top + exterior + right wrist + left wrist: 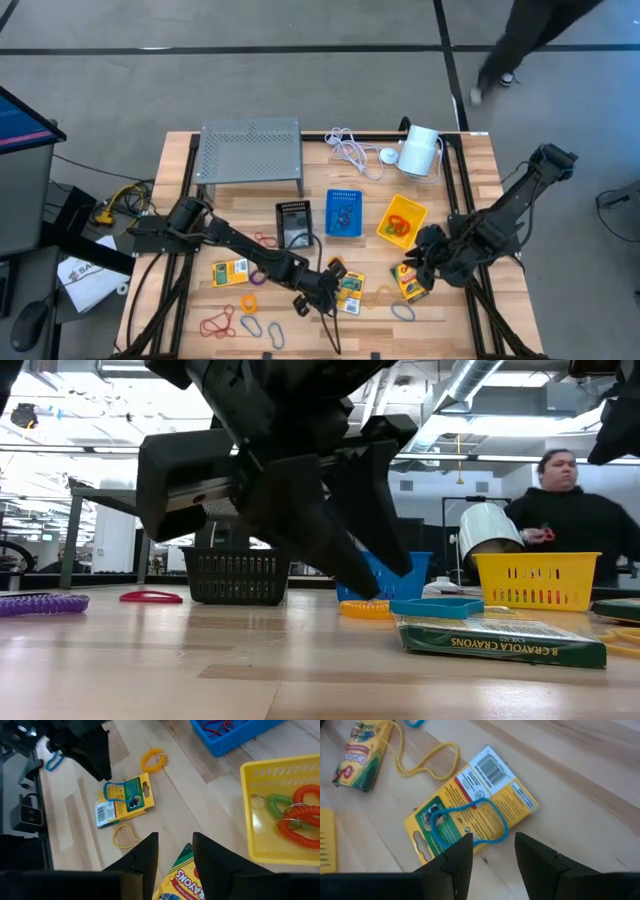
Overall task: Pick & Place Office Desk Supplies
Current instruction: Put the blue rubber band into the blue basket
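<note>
A yellow crayon packet lies flat on the table with a blue loop on top of it. My left gripper stands open just above the packet's near edge, nothing between its fingers; it fills the low view. My right gripper is open above another crayon packet that lies beside the yellow bin. The yellow bin holds green and orange coil loops. The blue bin and the black bin stand to its left. A third packet lies further left.
Loose loops lie near the front edge: red, orange, blue and a yellow one. A grey perforated shelf, a white cable and a white cylinder stand at the back. A person is beyond the table.
</note>
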